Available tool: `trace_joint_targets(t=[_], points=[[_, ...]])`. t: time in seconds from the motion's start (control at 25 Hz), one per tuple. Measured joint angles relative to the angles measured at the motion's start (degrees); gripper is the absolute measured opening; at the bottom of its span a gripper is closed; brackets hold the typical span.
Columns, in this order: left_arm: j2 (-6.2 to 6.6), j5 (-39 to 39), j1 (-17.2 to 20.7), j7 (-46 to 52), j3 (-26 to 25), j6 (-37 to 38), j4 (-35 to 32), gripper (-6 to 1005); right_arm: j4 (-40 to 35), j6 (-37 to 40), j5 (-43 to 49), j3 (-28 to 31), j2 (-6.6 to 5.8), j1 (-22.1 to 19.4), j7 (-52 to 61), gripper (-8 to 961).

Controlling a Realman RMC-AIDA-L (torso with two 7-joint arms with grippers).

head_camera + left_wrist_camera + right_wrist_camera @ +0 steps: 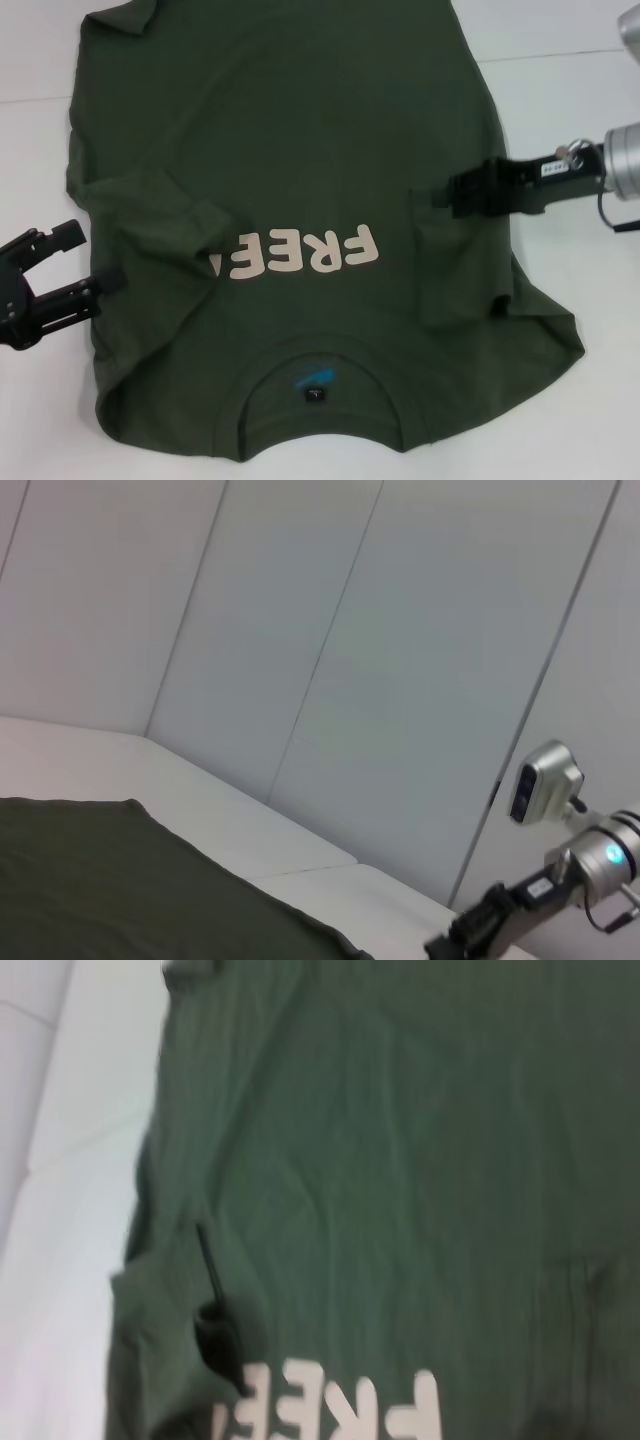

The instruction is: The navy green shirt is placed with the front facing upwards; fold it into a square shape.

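The navy green shirt [300,150] lies front up on the white table [560,90], with its collar [320,400] at the near edge and the cream print [300,255] upside down to me. Both sleeves are folded inward; the left one covers the end of the print. My left gripper [95,255] is open at the shirt's left edge, its lower fingertip [112,278] over the cloth. My right gripper [430,195] reaches in low over the right side, just above the folded right sleeve. The right wrist view looks down on the shirt [400,1160] and print [330,1410].
In the left wrist view a corner of the shirt [120,880] lies on the table before grey wall panels [350,660], and the right gripper [450,945] shows far off. Bare table lies left and right of the shirt.
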State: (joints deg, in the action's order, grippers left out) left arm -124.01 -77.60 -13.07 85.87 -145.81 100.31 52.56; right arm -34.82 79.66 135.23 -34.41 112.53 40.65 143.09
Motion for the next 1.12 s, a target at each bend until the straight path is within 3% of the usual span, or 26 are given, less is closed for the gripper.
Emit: trace_joint_targets(t=[0.12, 0.4, 0.72, 1.12], points=[[0.00, 0.0, 0.0, 0.0, 0.0, 0.1, 0.1, 934, -1.3, 0.7, -2.9, 0.7, -0.91, -0.4, -0.1, 433], [0.00, 0.0, 0.1, 0.0, 0.0, 0.1, 0.0, 933, -4.0, 0.0, -3.8, 0.4, -1.82, -1.2, 1.2, 434], [0.08, 0.0, -0.3, 1.3, 0.0, 0.1, 0.2, 933, -3.7, -0.9, -2.0, 0.1, -1.70, -1.6, 1.3, 434], [0.16, 0.0, -0.4, 2.0, -0.1, 0.4, 0.4, 933, -4.0, -2.3, -2.9, 0.1, -0.26, -1.8, -1.5, 437]])
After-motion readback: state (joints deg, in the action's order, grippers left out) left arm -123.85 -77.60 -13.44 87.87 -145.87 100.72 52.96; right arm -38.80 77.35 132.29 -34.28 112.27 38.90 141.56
